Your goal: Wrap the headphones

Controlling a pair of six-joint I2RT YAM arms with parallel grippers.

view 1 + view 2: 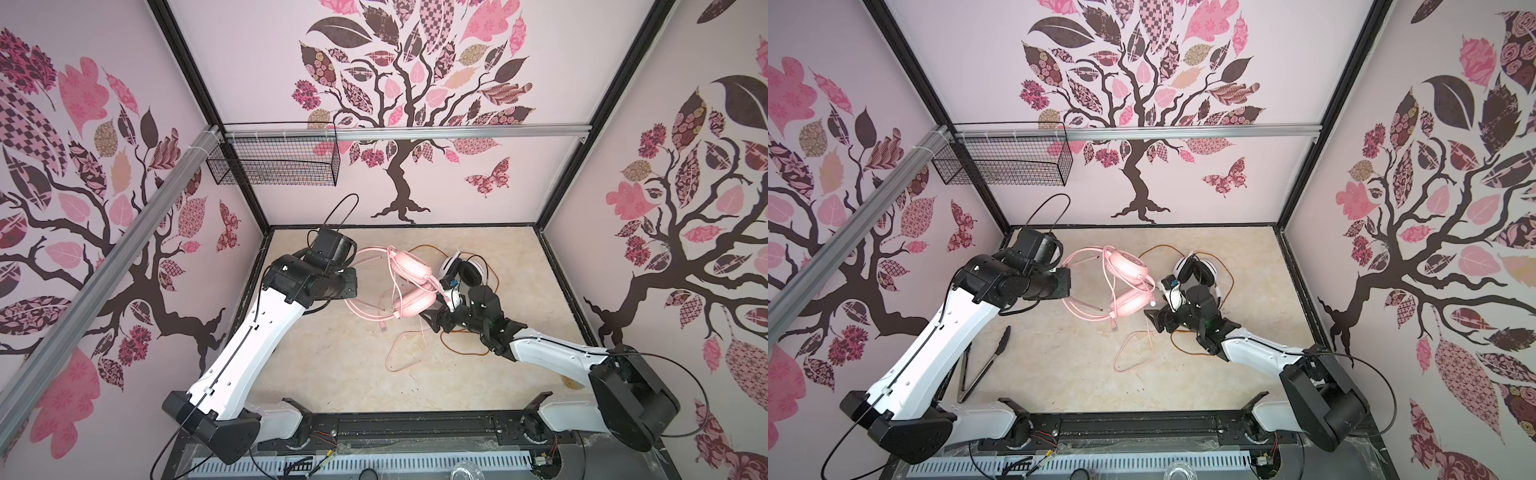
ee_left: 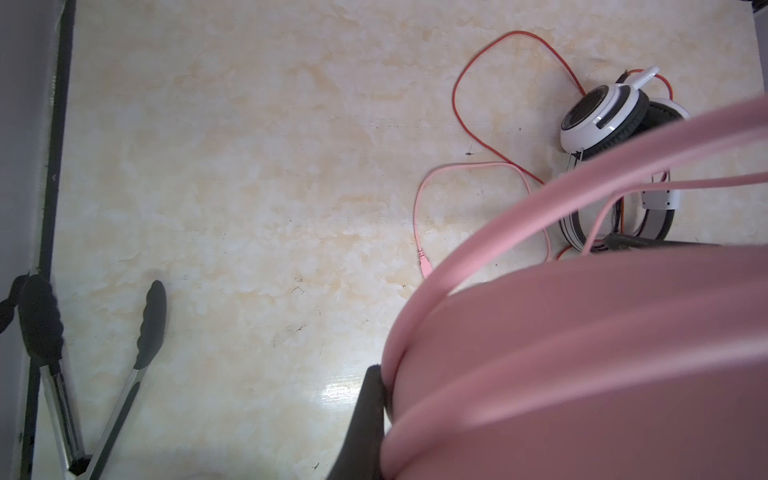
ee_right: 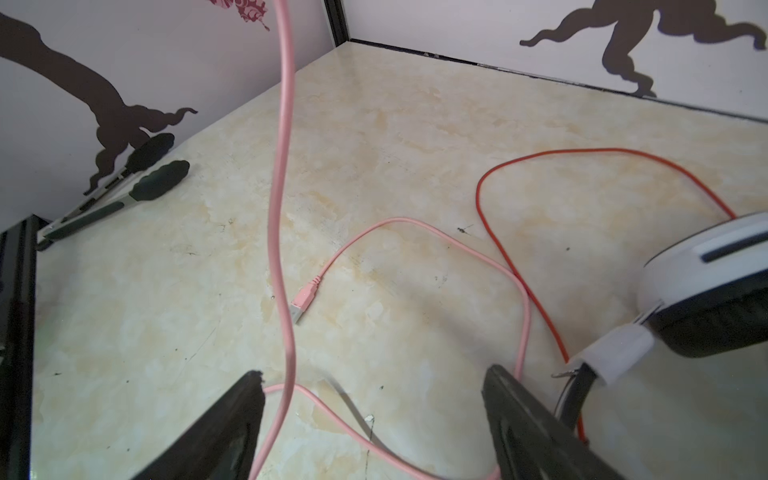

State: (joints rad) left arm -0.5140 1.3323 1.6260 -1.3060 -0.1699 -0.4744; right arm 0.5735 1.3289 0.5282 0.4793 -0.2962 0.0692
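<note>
Right wrist view shows the right gripper (image 3: 374,372) tilted low over the tabletop (image 3: 374,124), jaws wide apart, with the pink cable (image 3: 282,166) hanging loose between them. Its arm reaches in just beside the pink headset (image 1: 409,268). The left gripper (image 2: 382,374) is clamped on that headset's headband. Only one of its fingers shows; the other is hidden behind blurred pink. The white headset (image 1: 451,264), black-padded, lies just beside the pink headset, its orange-red cable (image 3: 582,150) sprawled loose.

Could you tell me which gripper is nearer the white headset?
Right. The right gripper sits just beside the white headset; the left gripper is beyond the pink headset, clamped on its band.
</note>
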